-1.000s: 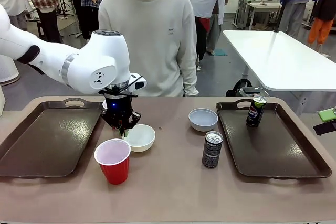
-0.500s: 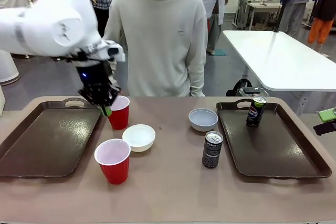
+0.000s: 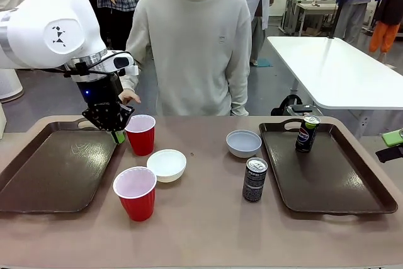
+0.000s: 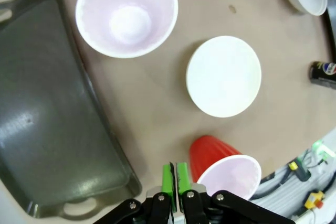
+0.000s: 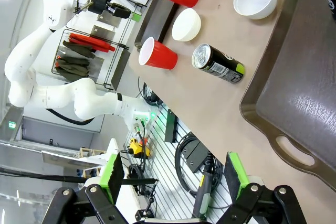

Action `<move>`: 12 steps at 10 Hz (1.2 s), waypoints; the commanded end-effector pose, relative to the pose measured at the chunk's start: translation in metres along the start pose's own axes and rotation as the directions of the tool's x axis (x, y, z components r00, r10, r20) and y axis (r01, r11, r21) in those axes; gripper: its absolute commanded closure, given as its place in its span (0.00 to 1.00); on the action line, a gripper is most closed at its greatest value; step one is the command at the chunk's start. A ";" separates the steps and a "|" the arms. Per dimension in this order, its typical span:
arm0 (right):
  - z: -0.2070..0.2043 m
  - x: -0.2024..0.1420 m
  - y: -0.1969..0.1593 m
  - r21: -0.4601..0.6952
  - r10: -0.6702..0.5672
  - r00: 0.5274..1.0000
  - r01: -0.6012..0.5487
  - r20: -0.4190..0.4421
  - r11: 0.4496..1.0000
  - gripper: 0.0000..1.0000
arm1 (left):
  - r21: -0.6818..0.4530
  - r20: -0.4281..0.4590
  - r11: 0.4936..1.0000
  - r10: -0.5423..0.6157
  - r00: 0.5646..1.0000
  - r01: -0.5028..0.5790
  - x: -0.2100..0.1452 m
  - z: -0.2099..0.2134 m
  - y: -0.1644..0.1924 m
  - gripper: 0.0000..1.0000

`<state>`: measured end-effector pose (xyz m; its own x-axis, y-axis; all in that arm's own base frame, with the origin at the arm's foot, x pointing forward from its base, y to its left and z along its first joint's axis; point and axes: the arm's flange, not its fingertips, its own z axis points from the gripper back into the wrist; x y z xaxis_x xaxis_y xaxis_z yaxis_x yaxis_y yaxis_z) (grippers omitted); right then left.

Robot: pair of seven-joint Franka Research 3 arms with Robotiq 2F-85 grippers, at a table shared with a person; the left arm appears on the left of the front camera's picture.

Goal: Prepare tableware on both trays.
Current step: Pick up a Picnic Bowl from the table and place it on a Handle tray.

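My left gripper [image 3: 117,133] hangs shut and empty above the right rim of the left tray [image 3: 50,174]; its green pads [image 4: 168,178] are pressed together. One red cup [image 3: 140,134] stands upright just right of it, apart from the fingers, and shows as the cup [image 4: 224,170] in the wrist view. A second red cup [image 3: 135,192] stands nearer. Two white bowls [image 3: 167,164] [image 3: 244,143] sit on the table. One black can [image 3: 254,179] stands on the table and another can [image 3: 307,133] on the right tray [image 3: 340,187]. My right gripper [image 5: 173,177] is open off the table's side.
A person stands at the far edge, one hand [image 3: 130,97] just behind my left gripper. The left tray [image 4: 42,124] holds nothing. A white table [image 3: 334,74] stands at the back right, with other people farther off.
My left arm rose from beside the near bowl and swung to the far left, uncovering the far red cup. It now hangs beside that cup, slightly farther left than half a second ago.
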<state>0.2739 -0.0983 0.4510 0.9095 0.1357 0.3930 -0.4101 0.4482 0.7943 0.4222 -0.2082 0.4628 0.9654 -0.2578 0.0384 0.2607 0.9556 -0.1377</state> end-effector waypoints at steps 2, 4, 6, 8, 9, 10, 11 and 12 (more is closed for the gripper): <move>0.000 0.002 -0.001 0.023 0.015 1.000 -0.016 0.018 1.000 0.00 | -0.002 0.010 1.000 0.006 1.000 -0.006 0.001 0.005 0.003 0.93; 0.000 0.002 -0.001 0.023 0.015 1.000 -0.016 0.018 1.000 0.00 | -0.002 0.010 1.000 0.006 1.000 -0.006 0.001 0.005 0.003 0.93; 0.000 0.002 -0.001 0.023 0.015 1.000 -0.016 0.018 1.000 0.00 | -0.002 0.010 1.000 0.006 1.000 -0.006 0.001 0.005 0.003 0.93; 0.000 0.002 -0.001 0.023 0.015 1.000 -0.016 0.018 1.000 0.00 | -0.002 0.010 1.000 0.006 1.000 -0.006 0.001 0.005 0.003 0.93; 0.000 0.002 -0.001 0.023 0.015 1.000 -0.016 0.018 1.000 0.00 | -0.002 0.010 1.000 0.006 1.000 -0.006 0.001 0.005 0.003 0.93; 0.000 0.002 -0.001 0.023 0.015 1.000 -0.016 0.018 1.000 0.00 | 0.000 0.003 1.000 0.004 1.000 -0.004 0.001 0.002 0.001 0.93; 0.000 0.002 -0.001 0.023 0.015 1.000 -0.016 0.018 1.000 0.00 | -0.022 0.011 0.998 -0.057 0.998 0.057 0.004 -0.003 -0.001 0.84; 0.000 0.002 -0.001 0.023 0.015 1.000 -0.016 0.018 1.000 0.00 | -0.015 0.016 0.998 -0.064 0.998 0.065 0.014 -0.011 -0.010 0.33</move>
<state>0.2734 -0.0991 0.4510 0.9096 0.1336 0.3934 -0.4095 0.4488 0.7943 0.4242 -0.2132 0.4598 0.9584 -0.2820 0.0436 0.2853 0.9486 -0.1369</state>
